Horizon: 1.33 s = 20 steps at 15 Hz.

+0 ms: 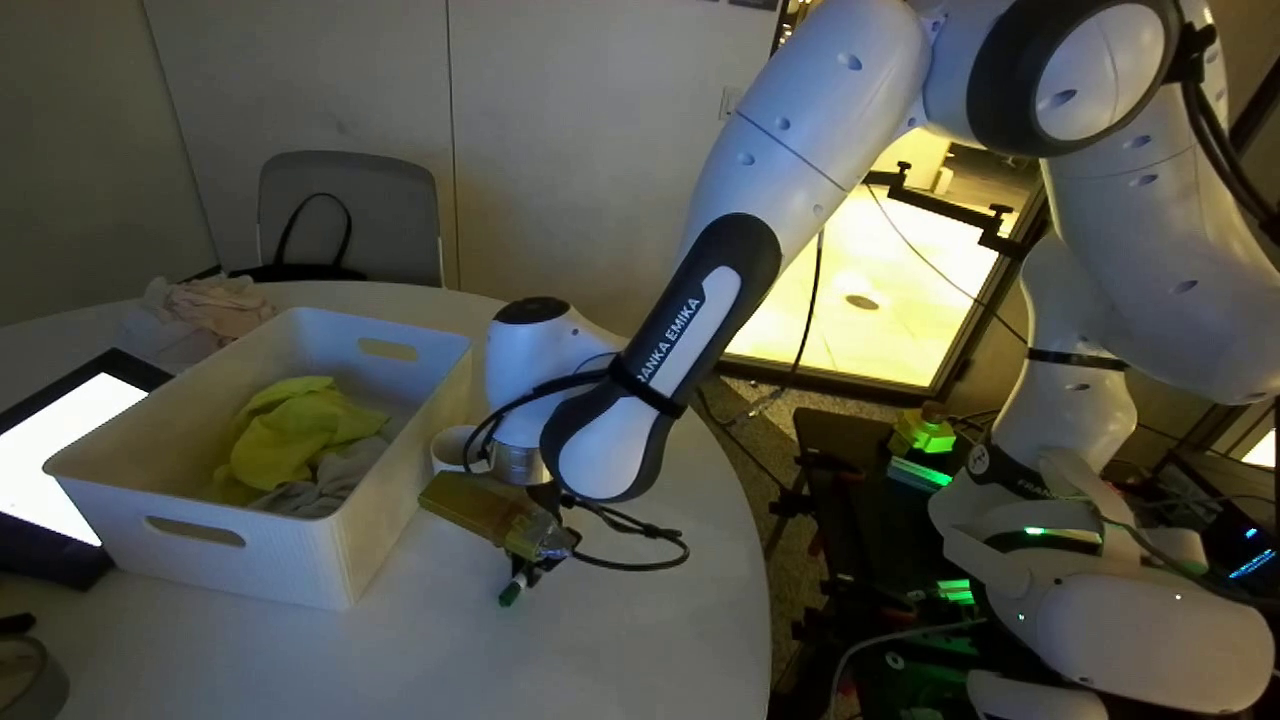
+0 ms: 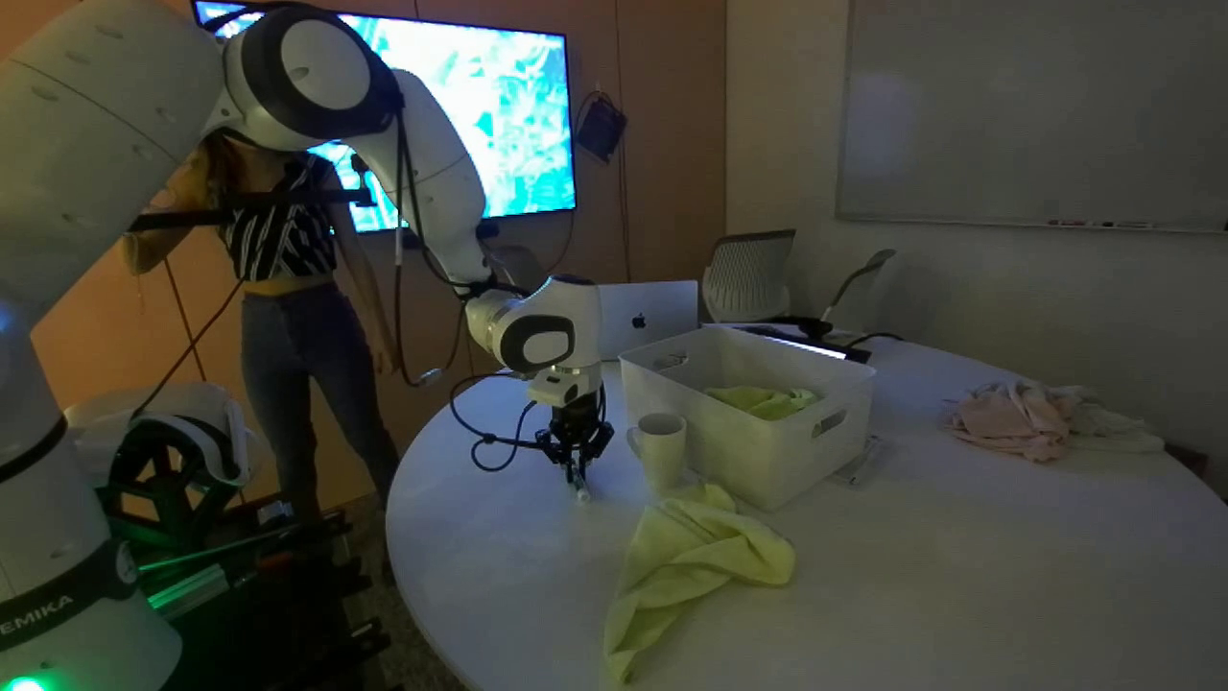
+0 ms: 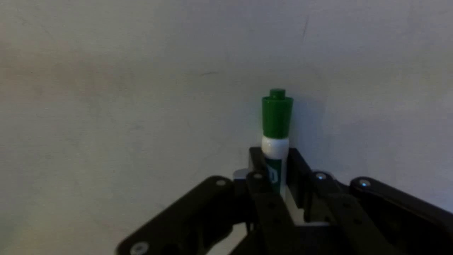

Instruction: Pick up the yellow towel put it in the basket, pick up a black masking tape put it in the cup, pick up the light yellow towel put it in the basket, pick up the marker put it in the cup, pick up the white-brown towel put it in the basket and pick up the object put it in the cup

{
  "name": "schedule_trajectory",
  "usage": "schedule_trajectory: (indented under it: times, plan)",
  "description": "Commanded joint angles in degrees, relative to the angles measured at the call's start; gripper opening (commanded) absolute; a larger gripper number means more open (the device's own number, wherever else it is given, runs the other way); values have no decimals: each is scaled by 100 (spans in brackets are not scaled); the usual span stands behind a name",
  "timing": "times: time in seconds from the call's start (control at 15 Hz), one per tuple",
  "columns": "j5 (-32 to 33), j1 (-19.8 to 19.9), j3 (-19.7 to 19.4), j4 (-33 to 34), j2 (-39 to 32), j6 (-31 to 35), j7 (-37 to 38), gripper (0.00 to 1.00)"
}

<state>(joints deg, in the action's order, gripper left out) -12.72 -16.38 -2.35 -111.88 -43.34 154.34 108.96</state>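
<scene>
My gripper (image 3: 274, 151) is shut on a white marker with a green cap (image 3: 276, 118), its fingers touching both sides below the cap. The marker is close to the table; I cannot tell if it touches. The gripper (image 2: 576, 470) and marker also show in both exterior views (image 1: 511, 590). The white cup (image 2: 661, 451) stands between the gripper and the white basket (image 2: 748, 461). A yellow towel (image 1: 295, 425) and a grey cloth (image 1: 335, 480) lie in the basket. A light yellow towel (image 2: 700, 561) lies by the cup. No black masking tape shows; the cup's inside is hidden.
A pile of pinkish and whitish cloth (image 2: 1022, 422) lies on the table beyond the basket. A lit screen (image 1: 60, 450) and a laptop (image 2: 649, 317) stand near the basket. Loose cables (image 1: 640, 560) hang from the wrist. A person (image 2: 297, 288) stands behind the arm.
</scene>
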Motion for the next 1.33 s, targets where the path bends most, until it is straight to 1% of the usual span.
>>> schedule_trajectory:
  times: [0.0,0.33,0.53,0.8,1.27]
  plan:
    - [343,-252,-285,-64,197,-257,193,5]
    - [1065,-702,-785,-219,591,-715,584,5]
    - [1625,-894,-969,-200,827,-1062,904,5]
    - [2385,-964,-998,-89,1062,-1416,1289,5]
    - [3510,-902,-918,272,1196,-1710,1613,5]
